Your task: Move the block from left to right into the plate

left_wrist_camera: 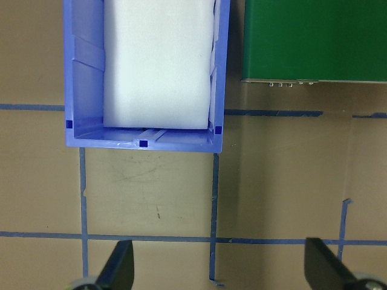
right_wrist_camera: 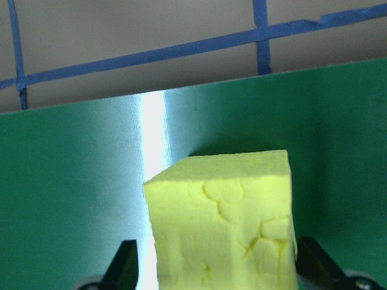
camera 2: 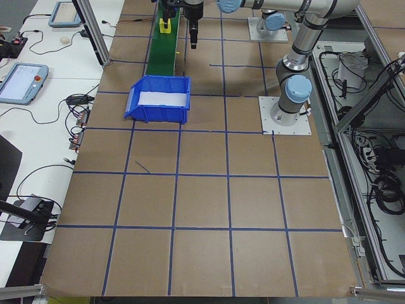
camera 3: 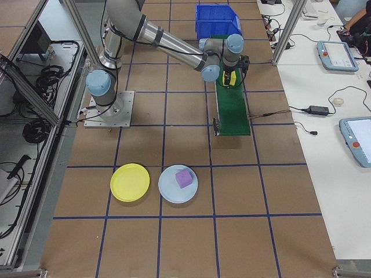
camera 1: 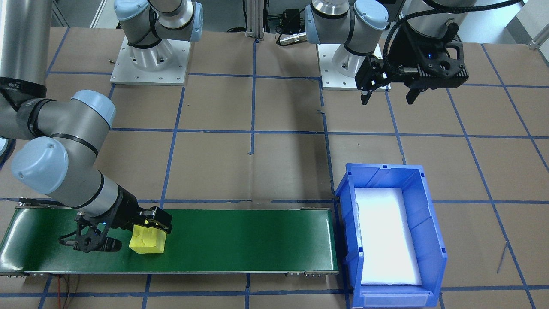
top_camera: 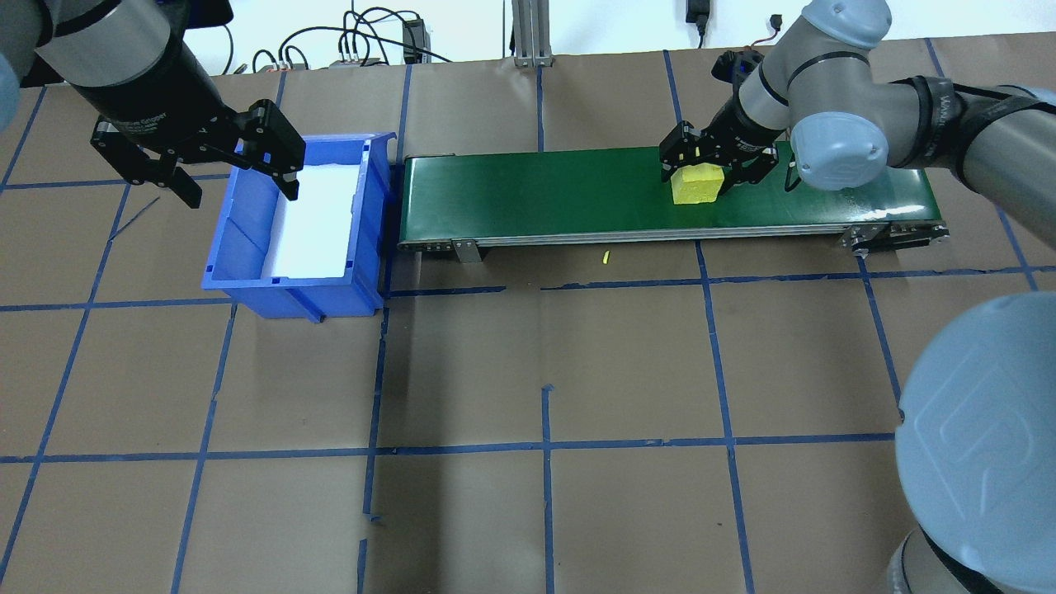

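right gripper [top_camera: 700, 165] straddles yellow block [top_camera: 697, 183] mid-belt [top_camera: 536, 194]

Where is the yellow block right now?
In the overhead view, the yellow block sits on the green conveyor belt, right of middle, between the right gripper's fingers.

Right arm stretched far across the overhead view from 3 o'clock toward 1 o'clock, elbow bent, wrist angled down. Right tool [top_camera: 700, 169] low, fingers [right_wrist_camera: 124, 261] straddling a yellow block [top_camera: 697, 183] on either side; contact not clearly visible. Left arm entering at 10 o'clock in the overhead view, wrist pointing down. Left tool [top_camera: 238, 177] raised, jaws spread wide apart, fingertips [left_wrist_camera: 121, 266] holding nothing.
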